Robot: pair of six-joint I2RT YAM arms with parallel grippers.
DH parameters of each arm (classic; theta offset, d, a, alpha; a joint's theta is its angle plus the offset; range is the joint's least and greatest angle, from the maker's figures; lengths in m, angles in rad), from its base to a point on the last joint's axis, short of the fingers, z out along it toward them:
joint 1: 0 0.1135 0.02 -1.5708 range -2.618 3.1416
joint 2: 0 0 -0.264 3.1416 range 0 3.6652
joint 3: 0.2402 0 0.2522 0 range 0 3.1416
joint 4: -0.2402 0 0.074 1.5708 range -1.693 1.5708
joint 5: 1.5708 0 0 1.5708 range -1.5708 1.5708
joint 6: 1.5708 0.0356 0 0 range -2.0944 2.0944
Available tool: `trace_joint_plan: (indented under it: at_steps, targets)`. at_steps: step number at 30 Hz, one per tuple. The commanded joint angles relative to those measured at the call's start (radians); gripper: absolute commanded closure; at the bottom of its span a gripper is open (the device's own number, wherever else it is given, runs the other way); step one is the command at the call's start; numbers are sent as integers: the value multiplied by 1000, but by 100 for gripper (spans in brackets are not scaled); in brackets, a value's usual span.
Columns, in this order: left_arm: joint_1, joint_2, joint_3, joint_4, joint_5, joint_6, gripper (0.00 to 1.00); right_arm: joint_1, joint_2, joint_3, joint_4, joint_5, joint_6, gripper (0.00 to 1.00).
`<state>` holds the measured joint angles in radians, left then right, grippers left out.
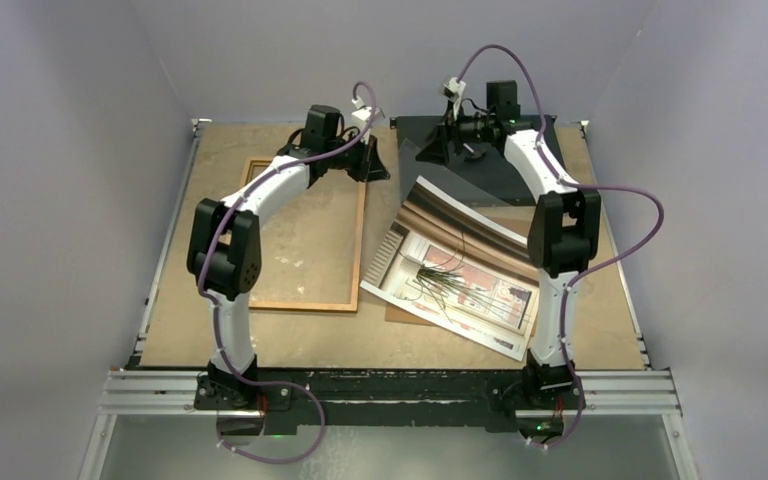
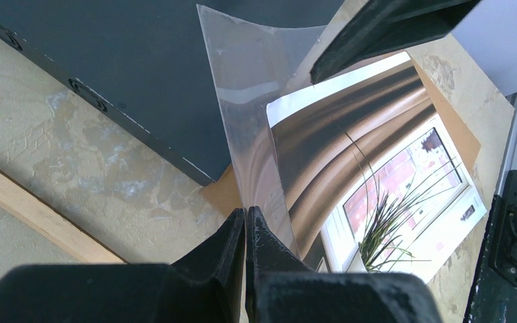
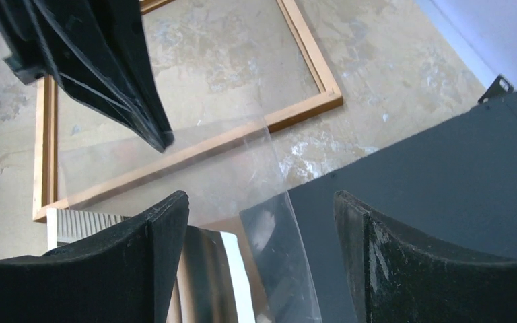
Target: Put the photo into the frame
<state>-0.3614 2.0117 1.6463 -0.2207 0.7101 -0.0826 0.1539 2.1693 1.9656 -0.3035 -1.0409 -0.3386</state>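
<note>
The photo [image 1: 460, 270] lies face up and curled at the table's centre right, also seen in the left wrist view [image 2: 377, 168] and low in the right wrist view [image 3: 205, 282]. The wooden frame [image 1: 358, 250] rests flat at the left [image 2: 33, 208] [image 3: 303, 108]. My left gripper [image 1: 370, 165] [image 2: 246, 212] is shut on the edge of a clear pane [image 2: 256, 87], held up above the table behind the photo. My right gripper [image 1: 438, 150] [image 3: 259, 198] stands open, with the pane's other end [image 3: 289, 269] between its fingers and touching neither.
A flat black box [image 1: 420, 130] [image 2: 141, 67] [image 3: 444, 188] lies at the back right, under the right gripper. A brown hardboard sheet [image 1: 400, 312] [image 2: 222, 195] sits under the photo. Grey walls enclose the table on three sides.
</note>
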Motion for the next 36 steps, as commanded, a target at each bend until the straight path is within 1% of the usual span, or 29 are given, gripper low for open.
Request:
trace_joint_plan:
  at_steps: [1,5,8,13,17,20,22,24,28,30,32,35,36]
  targets:
    - [-1,-65,9,17,23,39,100,-20,20,20,-30,-62,-35,20]
    - [-1,-62,10,17,21,40,100,-21,28,6,-31,-108,-51,21]
    - [-1,-63,8,17,22,44,100,-22,38,-12,-21,-104,-51,21]
    - [-1,-65,5,8,19,56,100,-28,103,37,-50,-146,-62,22]
    - [-1,-66,5,1,15,69,100,-28,124,41,-37,-169,-60,23]
    - [-1,-67,4,-1,13,72,100,-28,139,52,-37,-193,-52,26]
    - [-2,-68,3,2,10,71,100,-28,145,59,-43,-218,-53,32]
    - [-1,-66,1,7,6,68,100,-28,145,59,-51,-243,-56,43]
    - [-1,-66,-5,17,-5,63,100,-35,132,56,-47,-284,-47,70]
    - [-1,-66,-12,26,-18,59,100,-40,123,53,-28,-302,-24,81]
    - [0,-67,-20,39,-30,54,100,-42,107,39,11,-309,11,87]
    - [1,-66,-29,52,-54,45,100,-43,76,1,69,-308,52,100]
    - [1,-67,-32,54,-65,42,98,-42,66,-12,87,-304,66,100]
